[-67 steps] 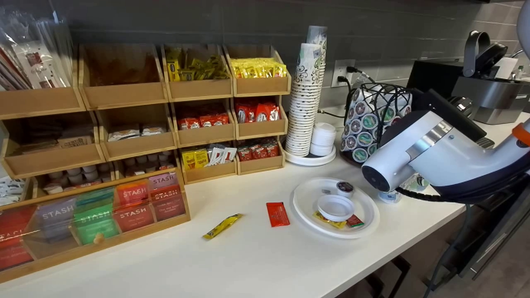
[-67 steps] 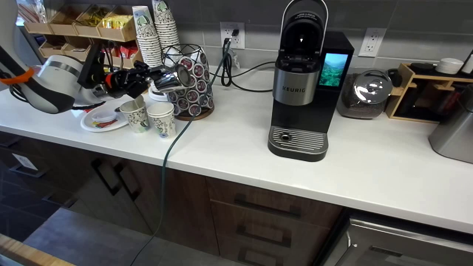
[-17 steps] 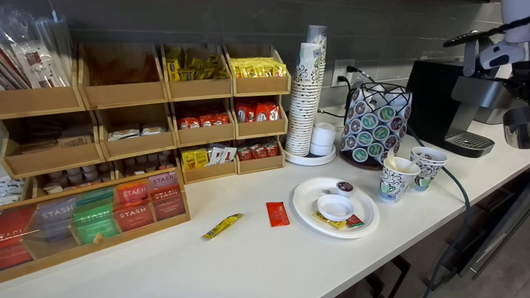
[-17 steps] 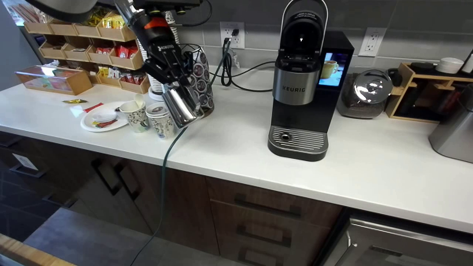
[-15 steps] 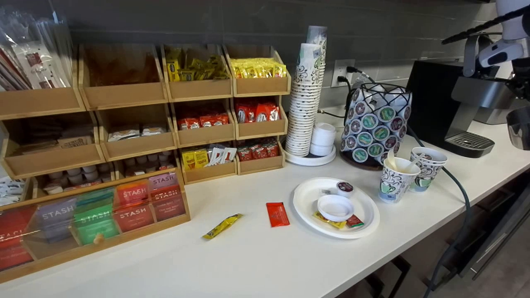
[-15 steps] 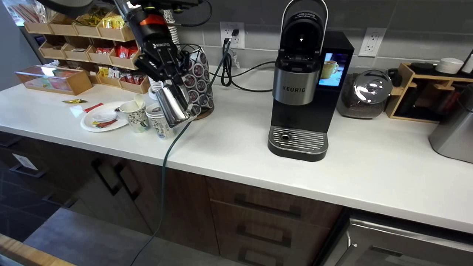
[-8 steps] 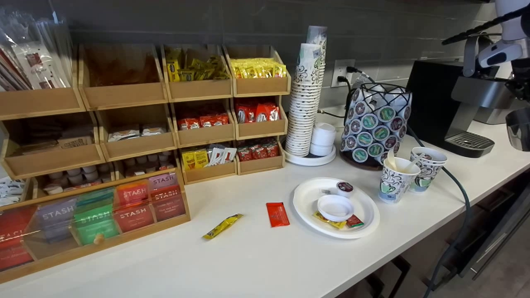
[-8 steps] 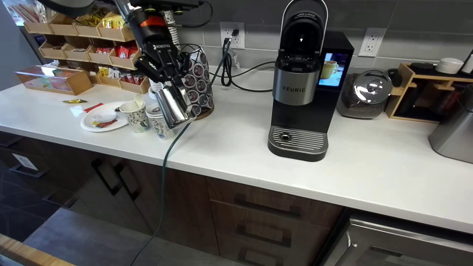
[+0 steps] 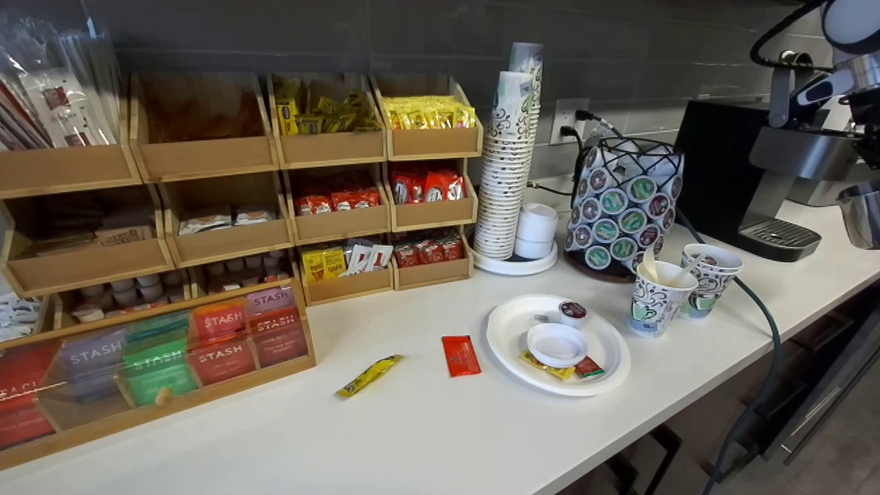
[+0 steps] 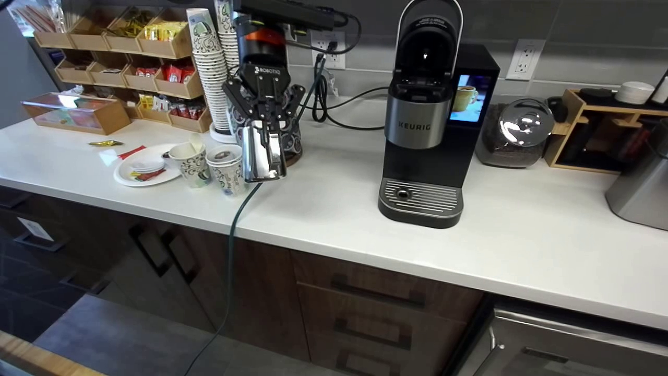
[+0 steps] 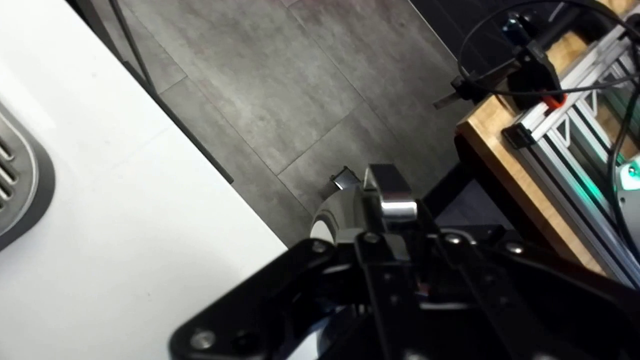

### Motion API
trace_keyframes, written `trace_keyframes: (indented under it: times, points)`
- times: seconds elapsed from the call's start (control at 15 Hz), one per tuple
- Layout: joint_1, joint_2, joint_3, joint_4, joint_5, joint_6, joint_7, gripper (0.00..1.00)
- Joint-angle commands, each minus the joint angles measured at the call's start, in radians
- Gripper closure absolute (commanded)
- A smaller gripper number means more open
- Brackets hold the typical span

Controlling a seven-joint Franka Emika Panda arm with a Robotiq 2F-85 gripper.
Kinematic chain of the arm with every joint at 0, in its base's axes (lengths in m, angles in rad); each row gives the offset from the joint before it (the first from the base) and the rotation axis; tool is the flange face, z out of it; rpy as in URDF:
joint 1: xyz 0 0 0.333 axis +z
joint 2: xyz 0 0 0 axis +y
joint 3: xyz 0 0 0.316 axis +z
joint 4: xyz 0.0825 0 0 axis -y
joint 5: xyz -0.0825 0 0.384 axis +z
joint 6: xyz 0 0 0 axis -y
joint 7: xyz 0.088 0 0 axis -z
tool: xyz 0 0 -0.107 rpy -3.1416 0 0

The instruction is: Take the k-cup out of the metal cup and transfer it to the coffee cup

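Note:
My gripper [image 10: 269,124] is shut on the handle [image 11: 398,209] of the metal cup [image 10: 252,154]. It holds the cup close to upright above the counter, well clear of the paper cups. The metal cup also shows at the edge of an exterior view [image 9: 863,216] and in the wrist view [image 11: 337,212]; its inside is hidden. A k-cup [image 9: 702,262] sits lid up near the rim inside the patterned coffee cup [image 9: 702,302]. That k-cup [image 10: 224,155] and coffee cup [image 10: 229,177] also show just left of the metal cup.
A paper cup with stir sticks [image 9: 656,306] stands beside the coffee cup. A white plate [image 9: 505,368] holds another k-cup [image 9: 573,313]. A wire k-cup rack [image 10: 292,133] stands well behind the gripper. The Keurig machine [image 10: 420,125] stands to its right. A green cable [image 10: 232,235] crosses the counter edge.
Earlier the metal cup lay tipped sideways above the paper cups; since then it has swung near upright and slightly right. A k-cup now shows in the coffee cup, where none showed before.

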Motion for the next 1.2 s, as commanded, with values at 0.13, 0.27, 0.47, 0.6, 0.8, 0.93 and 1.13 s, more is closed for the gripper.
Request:
trace_keyframes:
  times: [0.13,0.27,0.47,0.6,0.8,0.93,1.13]
  points:
    - [-0.060,0.151,0.003,0.221,0.179,-0.230,0.092,0.96]
    - [-0.064,0.135,0.013,0.178,0.135,-0.187,0.057,0.83]
    - [-0.083,0.141,0.023,0.197,0.228,-0.185,0.090,0.96]
    - [-0.104,0.138,0.026,0.187,0.333,-0.171,0.121,0.96]
    - [-0.134,0.140,0.022,0.165,0.457,-0.121,0.156,0.96]
    - [-0.150,0.142,0.016,0.136,0.509,-0.018,0.183,0.96]
    - [-0.165,0.120,0.015,0.050,0.581,0.144,0.246,0.96]
